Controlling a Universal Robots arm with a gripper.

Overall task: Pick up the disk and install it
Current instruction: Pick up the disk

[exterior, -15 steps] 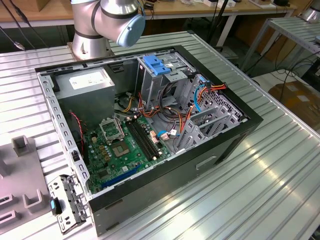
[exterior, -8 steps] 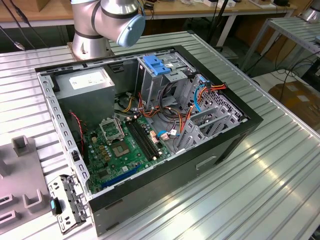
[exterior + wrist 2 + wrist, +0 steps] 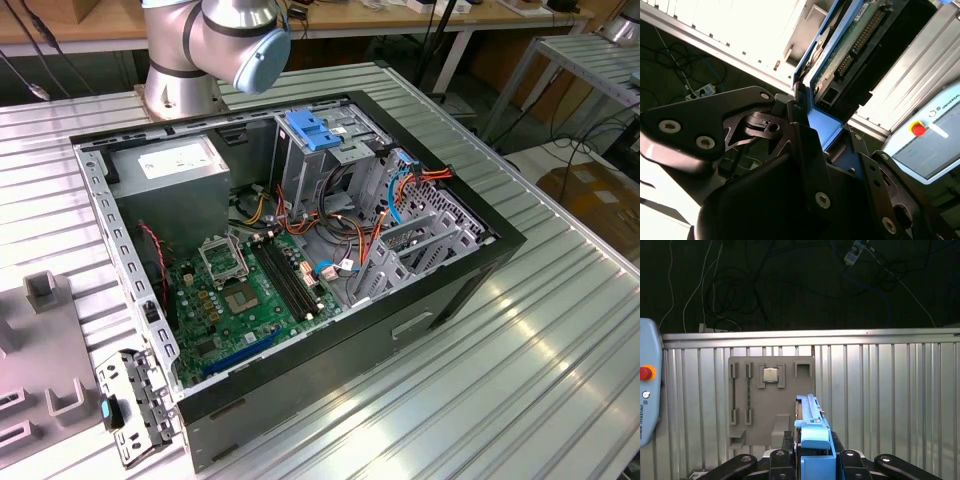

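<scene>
My gripper [image 3: 812, 462] is shut on the disk [image 3: 812, 432], which stands edge-on between the black fingers [image 3: 742, 462], its blue carrier on top. In the second wrist view the disk [image 3: 850, 40] shows its green circuit-board side, framed by the blue carrier, clamped in the gripper [image 3: 812, 127]. It hangs above the ribbed metal table [image 3: 880, 390], clear of everything. In the exterior view the open computer case [image 3: 450, 290] lies on its side, with a metal drive cage [image 3: 310, 170] at its far end.
A grey fixture plate [image 3: 771, 400] holding a small square chip lies on the table below the disk. A teach pendant [image 3: 647, 390] sits beside it. Inside the case are a grey power supply box [image 3: 170, 165], the green motherboard [image 3: 240, 290], loose cables [image 3: 400, 190] and a blue latch plate [image 3: 312, 130].
</scene>
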